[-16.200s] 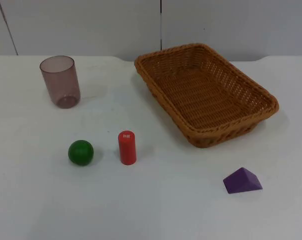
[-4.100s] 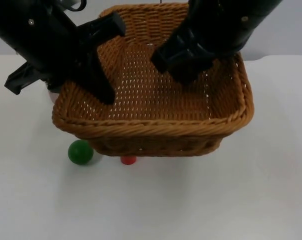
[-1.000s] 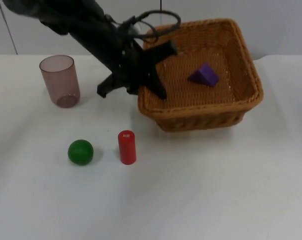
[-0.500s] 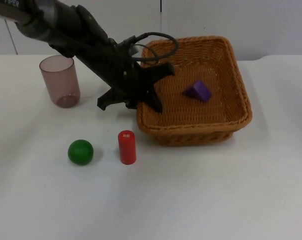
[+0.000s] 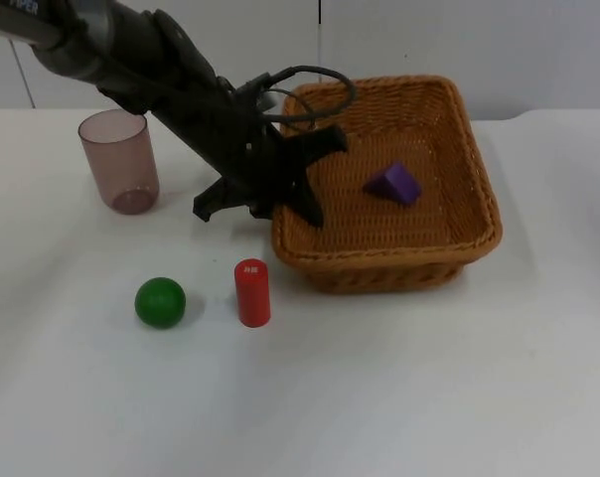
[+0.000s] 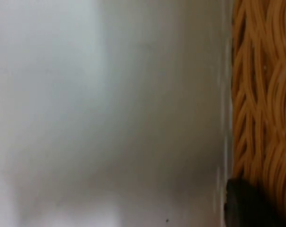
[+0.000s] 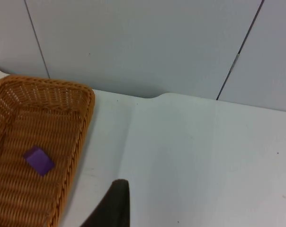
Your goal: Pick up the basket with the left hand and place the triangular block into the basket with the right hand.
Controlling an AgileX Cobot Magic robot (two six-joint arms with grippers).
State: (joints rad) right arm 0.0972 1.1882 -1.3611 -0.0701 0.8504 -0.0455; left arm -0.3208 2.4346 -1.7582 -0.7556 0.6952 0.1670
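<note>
The wicker basket (image 5: pixel 484 224) sits on the white table (image 5: pixel 399 397), with the purple triangular block (image 5: pixel 393 183) lying inside on its woven floor, near the middle. The left gripper (image 5: pixel 298 177) straddles the basket's rim at nine o'clock, one finger inside and one outside the wall, clenched on it. A red cylinder (image 5: pixel 251 292) stands at the basket's seven o'clock, a green ball (image 5: pixel 160 302) beside it, and a translucent cup (image 5: pixel 120 160) stands at nine o'clock. In the right wrist view the basket (image 7: pixel 81 113) holds the block (image 7: pixel 39 160); whether the right gripper is released or clenched cannot be told.
</note>
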